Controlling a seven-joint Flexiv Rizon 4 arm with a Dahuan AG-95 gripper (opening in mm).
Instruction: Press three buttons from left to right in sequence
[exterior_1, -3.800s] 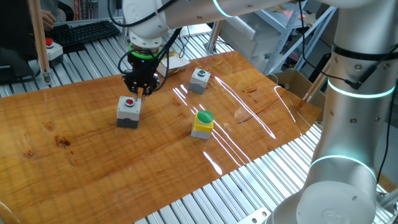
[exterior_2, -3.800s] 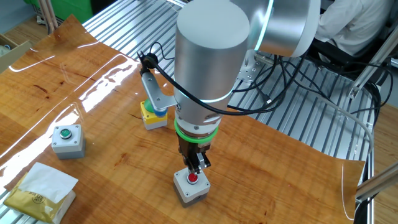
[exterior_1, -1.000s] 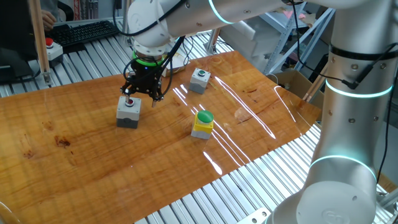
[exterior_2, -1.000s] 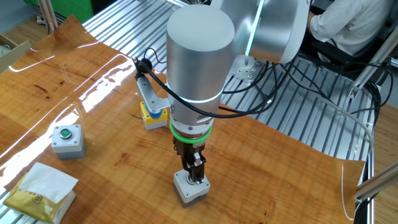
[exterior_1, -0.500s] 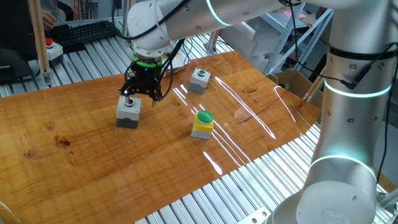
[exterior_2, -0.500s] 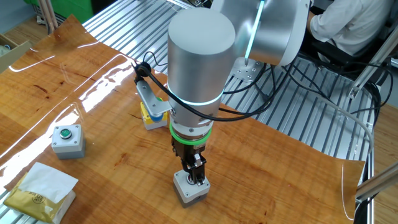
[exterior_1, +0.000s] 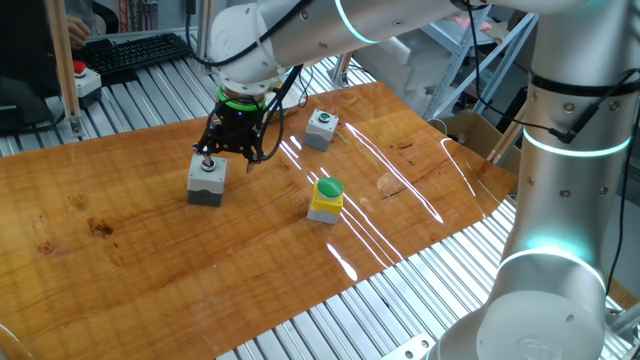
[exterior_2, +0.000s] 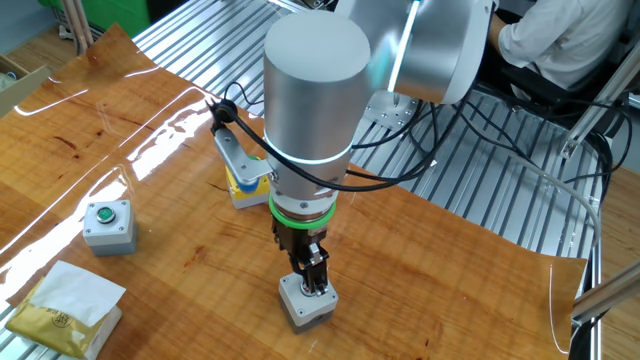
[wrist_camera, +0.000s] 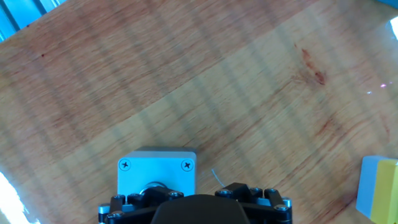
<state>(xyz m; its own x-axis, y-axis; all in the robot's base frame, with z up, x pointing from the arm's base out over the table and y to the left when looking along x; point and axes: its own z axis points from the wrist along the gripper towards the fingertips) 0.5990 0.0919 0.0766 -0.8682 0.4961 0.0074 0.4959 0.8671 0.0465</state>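
Pressing off-centre worries me: claw sits on the grey box with red button, gripper open; it might skid.

Grey red-button box, yellow green-dome box and grey green-button box (all upright) sit apart.

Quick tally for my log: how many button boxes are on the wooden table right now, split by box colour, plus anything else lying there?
Grey button boxes: 2, one under the gripper at, one at
Yellow button box: 1
Yellow packet with white paper: 1
Total: 4
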